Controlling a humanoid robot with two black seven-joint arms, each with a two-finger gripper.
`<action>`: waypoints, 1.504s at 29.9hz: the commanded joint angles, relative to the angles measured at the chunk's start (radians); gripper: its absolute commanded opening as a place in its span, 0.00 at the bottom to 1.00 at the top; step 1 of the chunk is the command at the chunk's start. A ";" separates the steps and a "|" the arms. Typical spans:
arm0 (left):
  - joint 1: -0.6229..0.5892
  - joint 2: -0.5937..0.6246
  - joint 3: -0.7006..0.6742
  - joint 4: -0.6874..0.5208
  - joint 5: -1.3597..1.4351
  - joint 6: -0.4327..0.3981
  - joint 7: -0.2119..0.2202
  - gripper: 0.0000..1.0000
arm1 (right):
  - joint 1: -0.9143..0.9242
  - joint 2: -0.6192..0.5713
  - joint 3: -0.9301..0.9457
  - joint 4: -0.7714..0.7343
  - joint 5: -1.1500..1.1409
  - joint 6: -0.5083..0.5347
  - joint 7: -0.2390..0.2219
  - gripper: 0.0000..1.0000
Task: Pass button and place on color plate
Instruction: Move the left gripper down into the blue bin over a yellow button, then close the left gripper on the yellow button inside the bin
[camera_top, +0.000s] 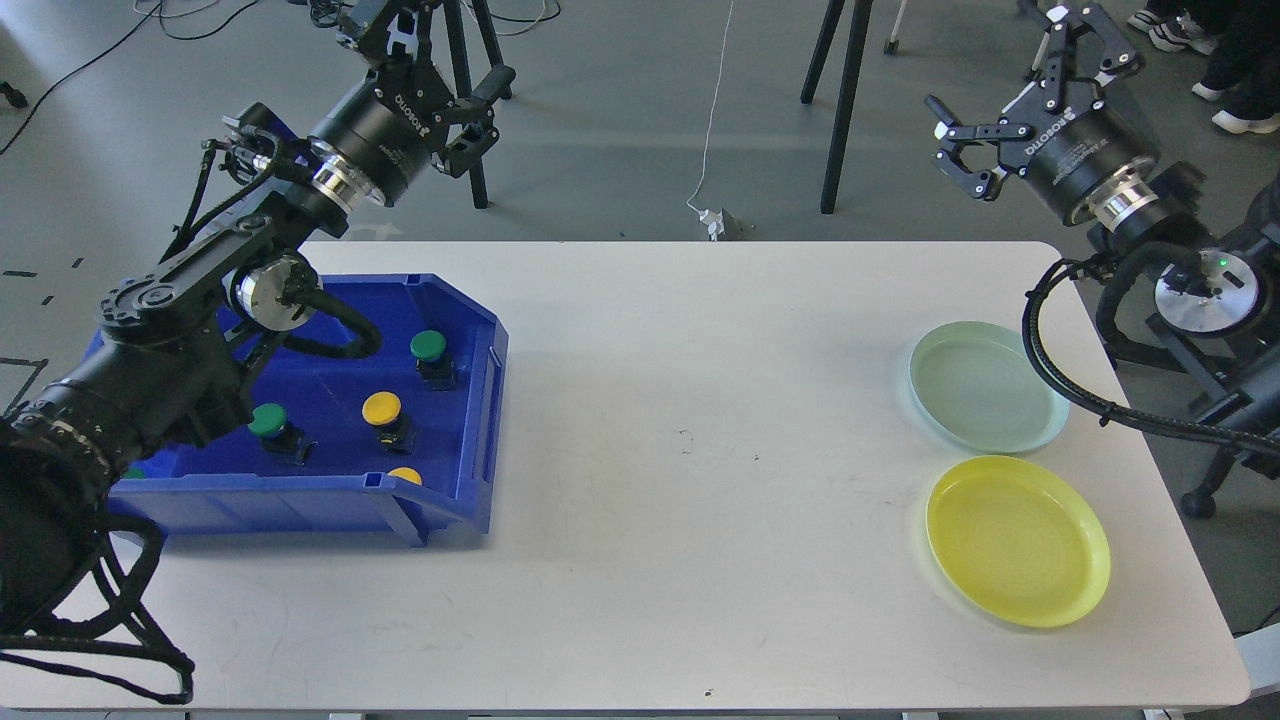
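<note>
A blue bin (478, 420) on the table's left holds several buttons: a green one (428, 346) at the back, another green one (267, 420) at the left, a yellow one (381, 408) in the middle, and a yellow one (405, 476) half hidden behind the front wall. My left gripper (480, 112) is raised above and behind the bin, open and empty. At the table's right lie a pale green plate (985, 388) and, nearer me, a yellow plate (1017, 540), both empty. High beyond the table's far right corner, my right gripper (950, 140) hangs open, holding nothing.
The white table (680, 450) stretches between bin and plates. Tripod legs (845, 100) and floor cables stand beyond the far edge. My left arm covers the bin's left part, where a sliver of green (131, 473) shows.
</note>
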 joint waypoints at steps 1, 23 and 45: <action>0.007 0.022 0.007 -0.013 0.003 0.000 0.000 1.00 | 0.005 0.016 0.002 -0.001 -0.001 0.000 -0.003 1.00; -0.136 0.482 0.164 -0.563 0.067 0.145 0.000 0.98 | -0.097 -0.112 0.063 0.000 0.013 0.000 0.012 1.00; -0.740 0.240 1.728 -0.530 0.713 0.527 0.000 0.96 | -0.211 -0.185 0.122 -0.006 0.019 0.000 0.017 1.00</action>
